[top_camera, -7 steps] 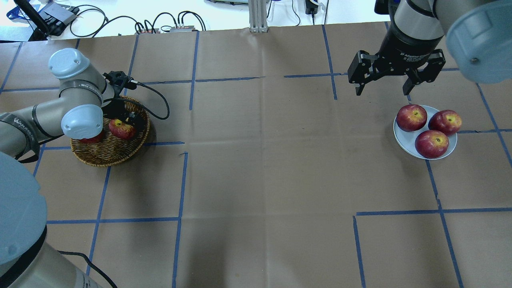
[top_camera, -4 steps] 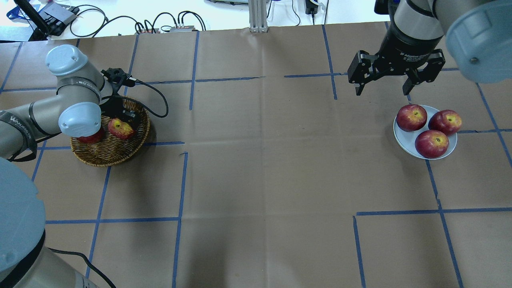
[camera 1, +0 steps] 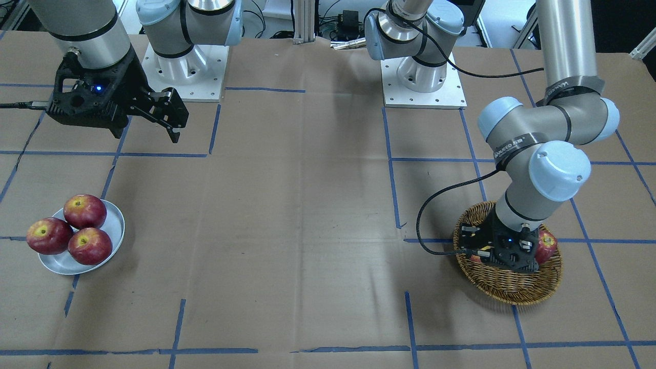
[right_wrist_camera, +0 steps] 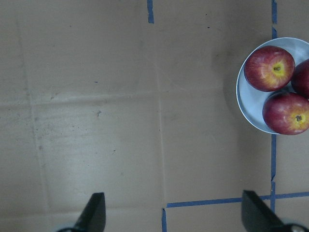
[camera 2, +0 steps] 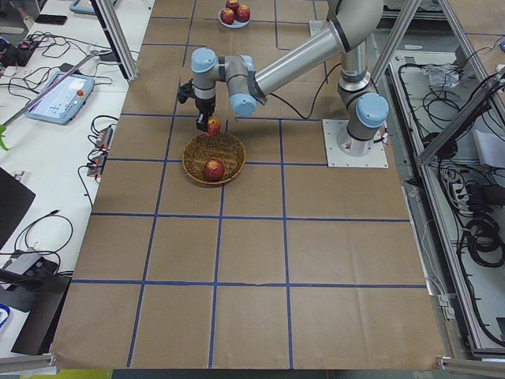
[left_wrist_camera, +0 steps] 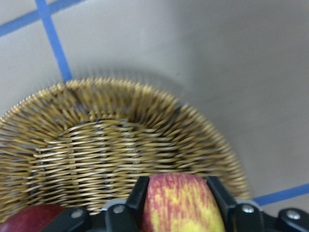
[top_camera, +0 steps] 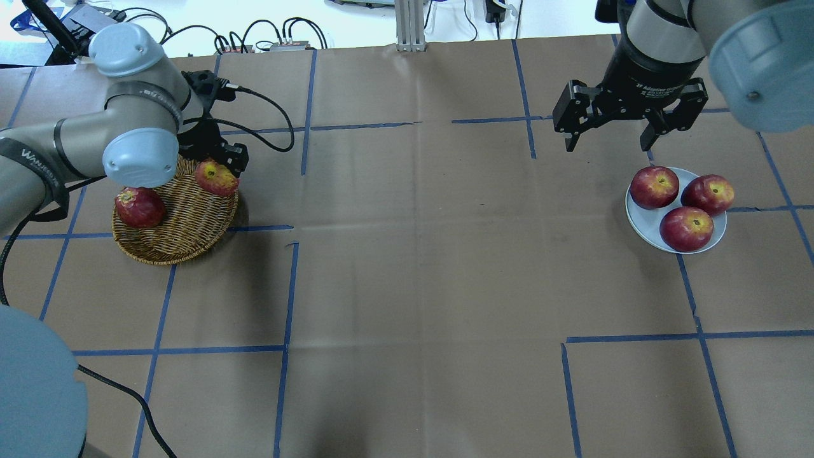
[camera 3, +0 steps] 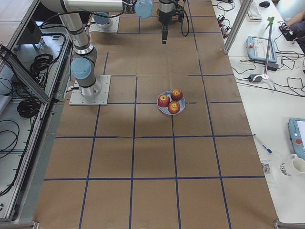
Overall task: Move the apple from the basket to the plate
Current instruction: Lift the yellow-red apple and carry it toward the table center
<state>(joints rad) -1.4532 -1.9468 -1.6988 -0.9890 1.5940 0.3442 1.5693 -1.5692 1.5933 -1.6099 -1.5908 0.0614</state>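
Left end effector [left_wrist_camera: 176, 193] is closed on the apple [left_wrist_camera: 181, 208]: in its wrist view a finger presses each flank of the yellow, red-streaked fruit, whose lower part is cut off by the edge of the frame. Right beneath it is the basket [top_camera: 172, 245]. From overhead, the apple [top_camera: 217, 178] sits over the basket's far rim, on the side away from the robot. The left-side view suggests it hangs clear of the wicker, though I cannot tell how much room there is. One dark red apple [top_camera: 140, 207] lies in the basket, apart from the held one.

From the apple, the plate [top_camera: 641, 224] lies well away across the bare surface [top_camera: 413, 254], toward the robot's right, so the carry is one long sideways run. An apple has no long axis to line up.

Three red apples [top_camera: 687, 229] crowd the plate. Its only bare patch faces the basket on the robot's side, probably the spot to aim for. Right end effector [top_camera: 609, 145] is much the nearer of the two to the plate. It hangs just beyond the plate with its fingers spread wide and nothing between them.

In the front-facing view the left wrist blocks the grip altogether.
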